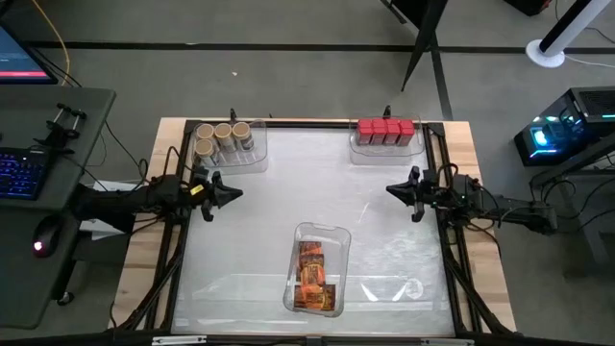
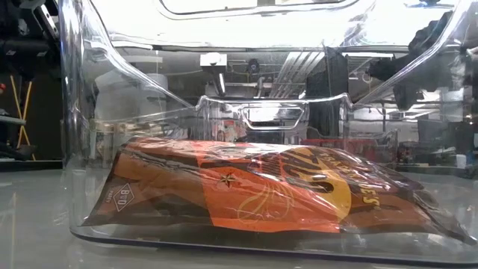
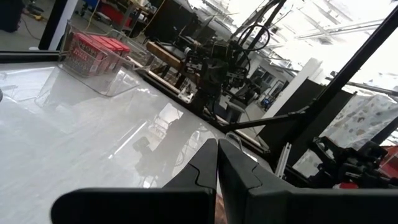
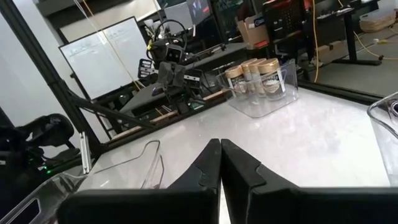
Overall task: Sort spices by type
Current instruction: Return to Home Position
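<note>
Orange-red foil packets [image 1: 312, 274] lie flat and overlapping inside a clear plastic bin [image 1: 332, 236] at the middle of the white glossy table's [image 1: 288, 207] lower edge in the high view. The low view looks straight through the bin's wall [image 2: 82, 112] at the topmost packet [image 2: 254, 194], which rests on the bin's floor; how many lie beneath it I cannot tell. Round jars with tan lids [image 1: 223, 139] stand upright in a small cluster inside a clear plastic tray [image 1: 258, 159] at the table's upper left corner. Red boxy containers [image 1: 385, 132] sit side by side in a row in a second clear tray [image 1: 357, 152] at the upper right corner. The left gripper [image 1: 238, 192] hangs over the left part of the table, just below the jars' tray, pointing inward, its fingers [image 3: 205, 165] pressed together and holding nothing. The right gripper [image 1: 389, 189] mirrors it on the right side, below the red containers' tray, its fingers [image 4: 208, 158] likewise pressed together and empty. Both grippers are well apart from the bin of packets, with bare tabletop between them.
</note>
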